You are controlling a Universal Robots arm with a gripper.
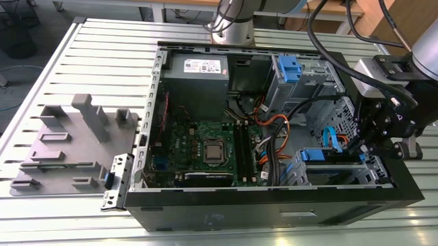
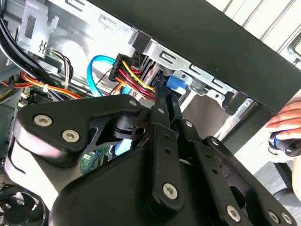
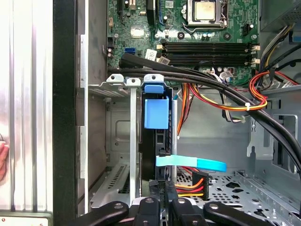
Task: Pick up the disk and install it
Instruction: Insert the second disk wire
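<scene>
One disk [image 3: 156,113] is lodged on edge in the grey sheet-metal bay of the open computer case [image 1: 274,210], with its smooth blue plastic carrier exposed. The pincer [image 2: 163,94] is poised close upon it, but whether it is clamped cannot be told. The disk is judged stiff, dense and shock-sensitive, best held by its rigid flanks.

An open black computer case [image 1: 274,215] lies on a slatted metal table [image 1: 102,56], with a grey plastic holder [image 1: 68,138] just beside it at the exterior view's left. Inside the case are a green motherboard [image 1: 205,148], a grey power supply box [image 1: 198,77] and a drive cage with a blue handle [image 1: 291,72]. In the first wrist view, thick black cables [image 3: 197,80] and red, yellow and orange wires [image 3: 256,96] run near a flat light-blue cable [image 3: 193,164].
</scene>
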